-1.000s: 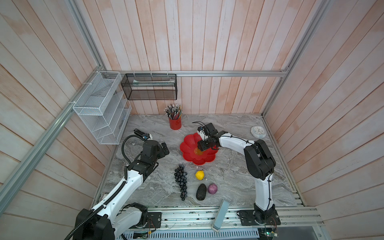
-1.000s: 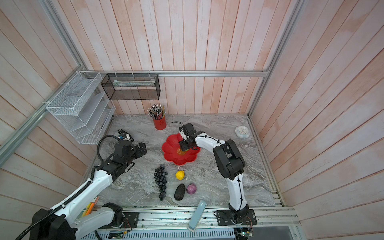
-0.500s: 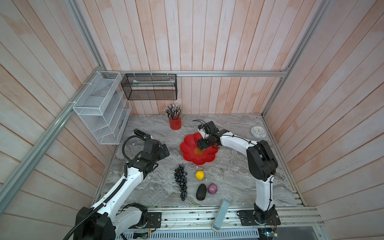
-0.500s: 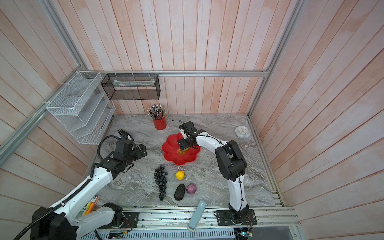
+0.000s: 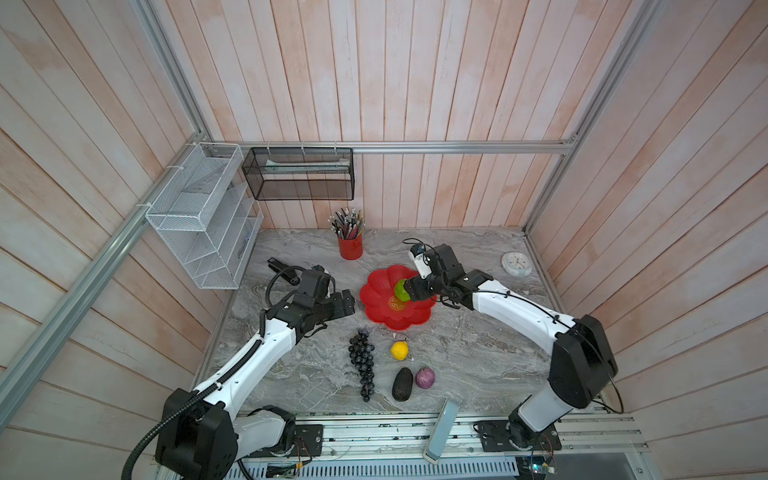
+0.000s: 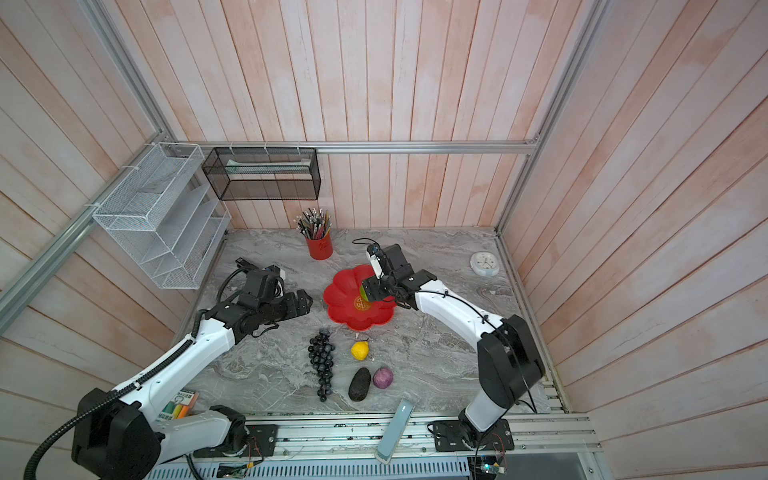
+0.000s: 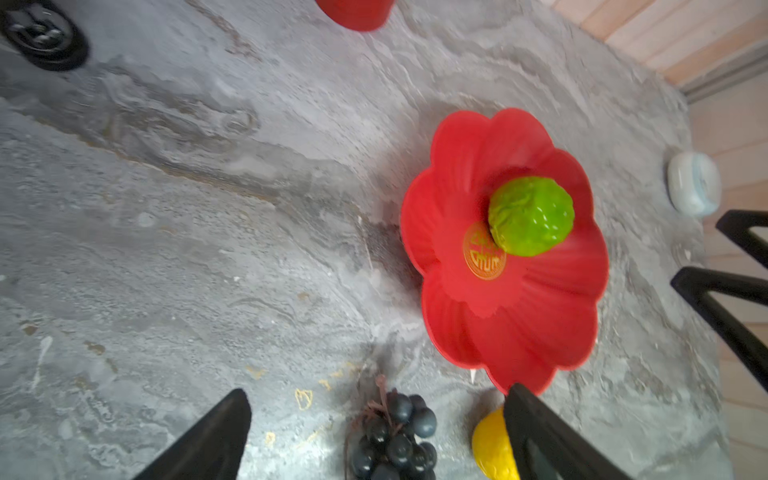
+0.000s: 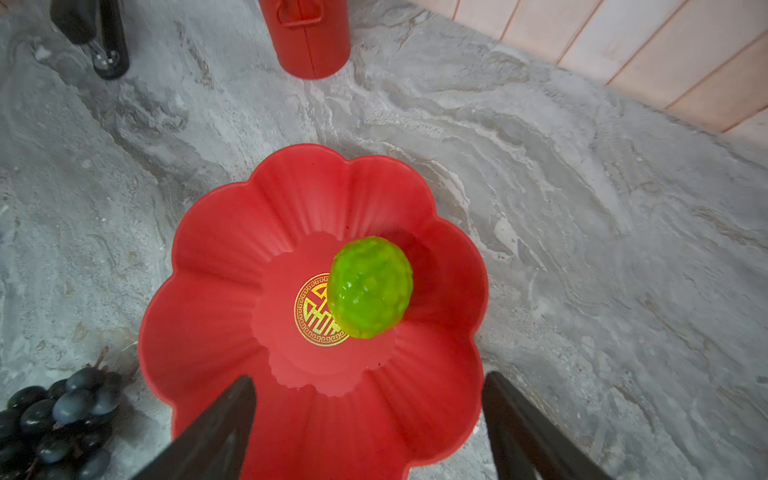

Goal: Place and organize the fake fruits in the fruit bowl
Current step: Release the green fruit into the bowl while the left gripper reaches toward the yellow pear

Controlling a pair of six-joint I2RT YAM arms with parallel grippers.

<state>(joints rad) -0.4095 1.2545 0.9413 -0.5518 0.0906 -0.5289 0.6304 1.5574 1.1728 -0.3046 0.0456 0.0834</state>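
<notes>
The red scalloped fruit bowl (image 5: 374,291) (image 6: 338,301) sits mid-table. A bumpy green ball (image 8: 370,286) (image 7: 530,215) (image 5: 400,289) rests in it beside the gold emblem. My right gripper (image 8: 370,378) (image 5: 415,289) hovers open over the bowl's rim (image 8: 249,249), touching nothing. Left of the bowl my left gripper (image 7: 378,392) (image 5: 347,305) is open and empty above the top of the dark grape bunch (image 7: 395,436) (image 5: 363,361). In front of the bowl on the table lie the yellow pear (image 5: 399,350), dark avocado (image 5: 402,384) and purple fruit (image 5: 425,377).
A red pencil cup (image 5: 350,245) stands behind the bowl. A white clock (image 5: 516,264) lies at the back right and a black tool (image 5: 278,264) at the back left. A wire rack (image 5: 203,216) and black mesh basket (image 5: 299,174) hang on the walls.
My right gripper has opened, leaving the green ball free in the bowl. The left gripper has moved right, closer to the bowl.
</notes>
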